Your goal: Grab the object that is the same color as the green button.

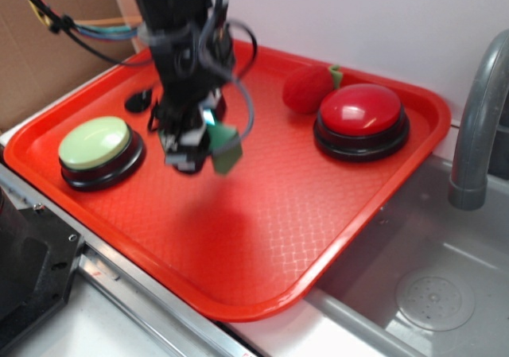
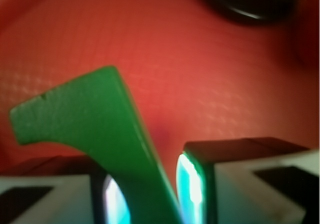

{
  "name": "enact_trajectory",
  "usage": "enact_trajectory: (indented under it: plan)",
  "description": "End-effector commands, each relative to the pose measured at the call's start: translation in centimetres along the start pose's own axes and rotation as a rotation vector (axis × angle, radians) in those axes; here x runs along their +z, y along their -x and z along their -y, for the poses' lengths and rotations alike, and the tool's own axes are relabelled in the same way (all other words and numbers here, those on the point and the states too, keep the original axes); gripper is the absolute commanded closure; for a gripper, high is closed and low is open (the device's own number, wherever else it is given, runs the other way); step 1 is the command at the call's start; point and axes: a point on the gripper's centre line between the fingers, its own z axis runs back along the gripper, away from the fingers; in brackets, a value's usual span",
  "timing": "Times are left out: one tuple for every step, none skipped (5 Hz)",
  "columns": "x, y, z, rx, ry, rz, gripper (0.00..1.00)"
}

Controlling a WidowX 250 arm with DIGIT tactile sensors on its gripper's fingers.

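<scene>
The pincer (image 1: 208, 146) is clamped on the green block (image 1: 226, 152), holding it in the air above the middle of the red tray (image 1: 262, 238), its shadow on the tray below. In the wrist view the block (image 2: 95, 134) sits skewed between the fingers (image 2: 192, 189), pinched at one thin end, so I'd worry it could pivot or slip free. The green button (image 1: 95, 144) lies near the tray's left edge; the red button (image 1: 362, 112) and strawberry (image 1: 308, 89) lie toward the far right corner.

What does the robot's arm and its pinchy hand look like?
The arm is black and boxy, with black cables looping around it and more wires trailing off behind. Its gripper has black-and-white fingers with inner pads that glow light blue. No writing is readable.
</scene>
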Motion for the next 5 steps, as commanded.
enact_trajectory:
  plan:
    - [7.5, -1.3, -2.2, 0.473, -0.034, -0.103, 1.0]
    - [10.7, 0.1, -4.1, 0.723, -0.075, -0.12, 1.0]
    - [12.6, 1.4, -5.3, 0.948, -0.12, -0.097, 1.0]
    - [13.1, 1.8, -5.5, 0.995, -0.151, -0.064, 1.0]
    - [12.5, 1.3, -5.5, 0.953, -0.149, -0.216, 1.0]
